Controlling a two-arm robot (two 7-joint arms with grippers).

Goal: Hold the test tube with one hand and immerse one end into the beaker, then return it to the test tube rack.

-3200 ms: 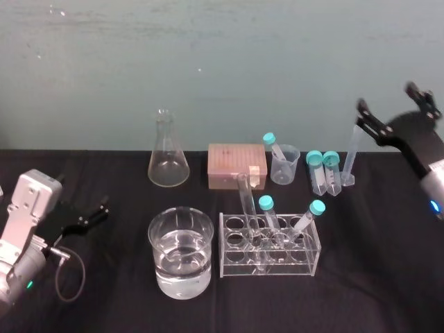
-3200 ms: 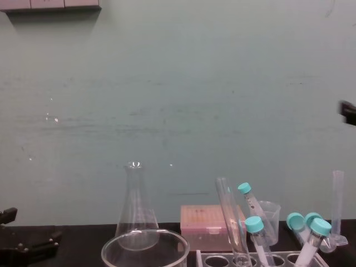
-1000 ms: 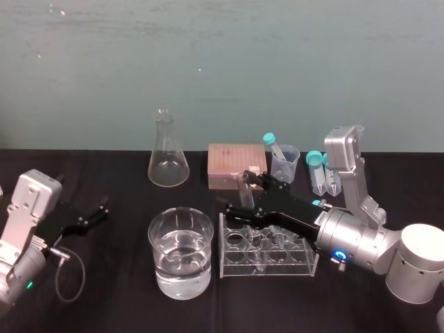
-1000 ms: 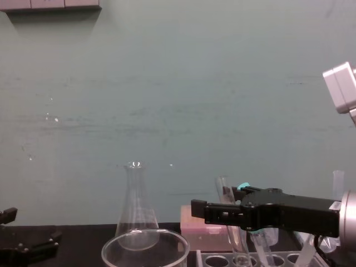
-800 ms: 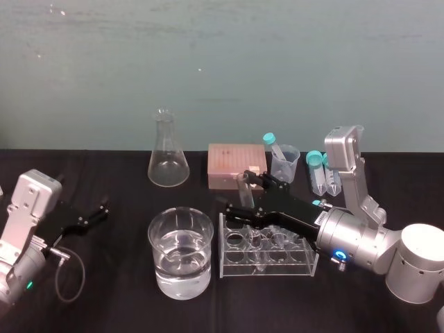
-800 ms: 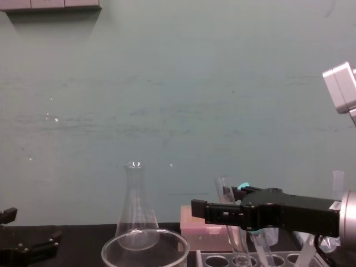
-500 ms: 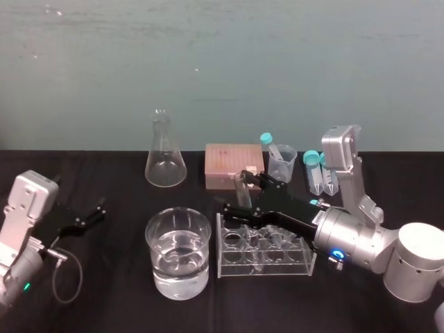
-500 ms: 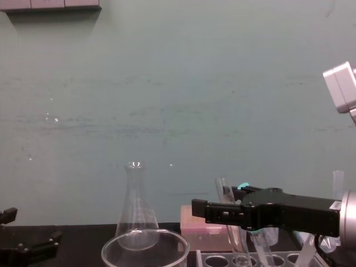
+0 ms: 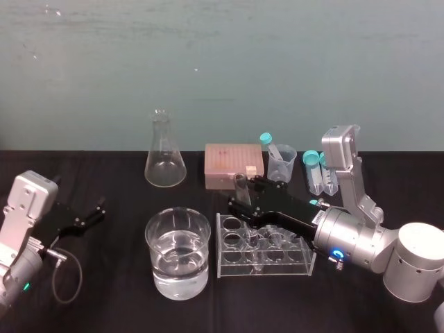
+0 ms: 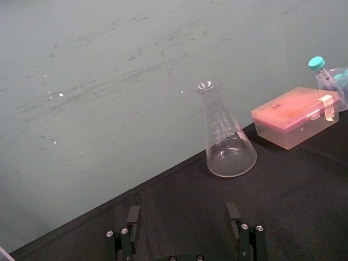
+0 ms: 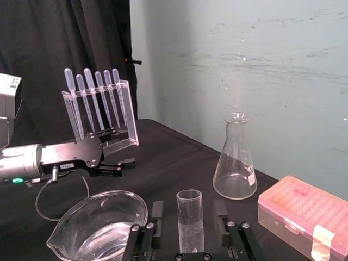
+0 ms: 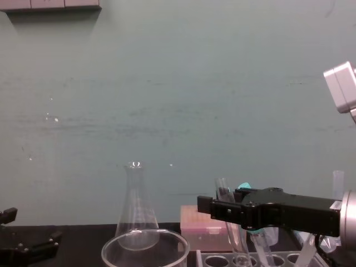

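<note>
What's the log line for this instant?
step: pre-grasp | right gripper: fingers open astride test tube | test tube: in test tube rack | left gripper: open, parked left | beaker: untouched

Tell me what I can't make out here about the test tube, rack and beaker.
- Which hole of the test tube rack holds the test tube: head view, the right gripper covers it.
- The tube's rounded bottom: chest view, cut off by the lower edge.
- Water level in the beaker: chest view, same edge.

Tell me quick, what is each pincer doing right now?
Left pincer: open, holding nothing.
Right pincer: open, straddling the test tube, not gripping it.
</note>
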